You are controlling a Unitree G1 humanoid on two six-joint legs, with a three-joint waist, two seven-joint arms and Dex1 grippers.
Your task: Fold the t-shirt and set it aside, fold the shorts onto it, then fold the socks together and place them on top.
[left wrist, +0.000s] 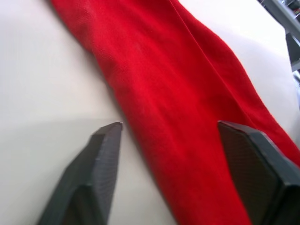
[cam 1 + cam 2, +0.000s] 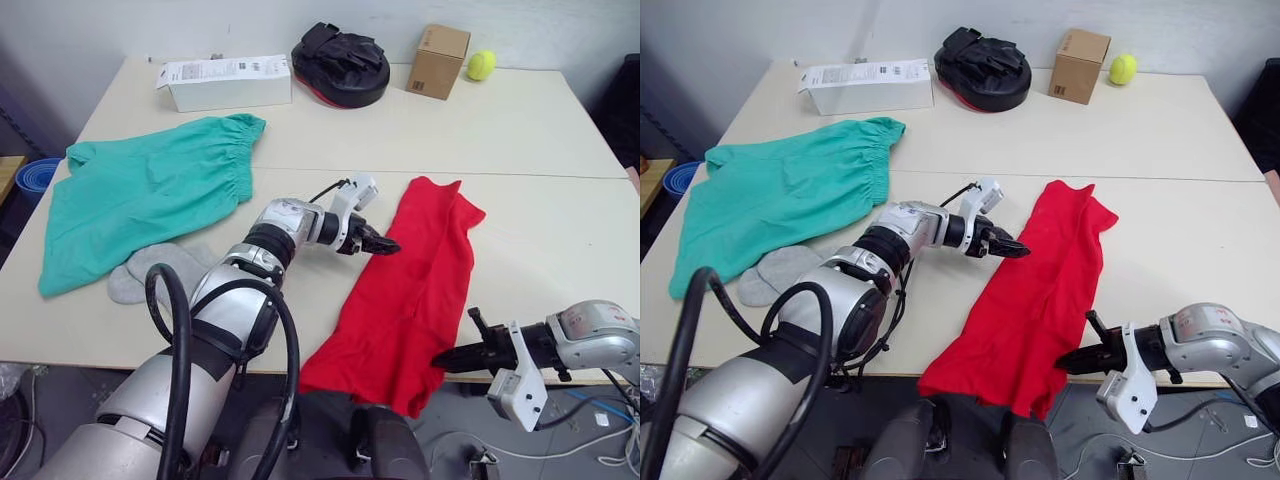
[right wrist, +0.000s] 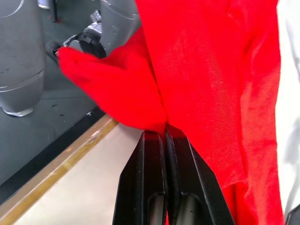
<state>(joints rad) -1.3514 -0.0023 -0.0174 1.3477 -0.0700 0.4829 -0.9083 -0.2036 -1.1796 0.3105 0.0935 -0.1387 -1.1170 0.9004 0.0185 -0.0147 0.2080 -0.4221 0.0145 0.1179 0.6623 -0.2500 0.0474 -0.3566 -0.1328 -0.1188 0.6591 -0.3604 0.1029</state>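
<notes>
Clamped tight, the right gripper [image 3: 165, 133] has its two black fingers pressed together on the t-shirt's [image 2: 415, 290] near hem, right at the table's [image 2: 560, 230] front edge where the red cloth spills over. That shirt is folded into a long, narrow, wrinkled strip running away from the robot. Up along its left edge, the left gripper [image 1: 169, 129] hovers with its fingers spread wide, one over bare tabletop, one over red fabric. Off to the left lie the grey socks [image 2: 150, 268], their far edge touching the teal shorts [image 2: 150, 190] spread flat. Along the pale table's far side: a white box [image 2: 225, 82], a black pad [image 2: 342, 64], a cardboard box [image 2: 438, 60], a yellow ball [image 2: 481, 65].
</notes>
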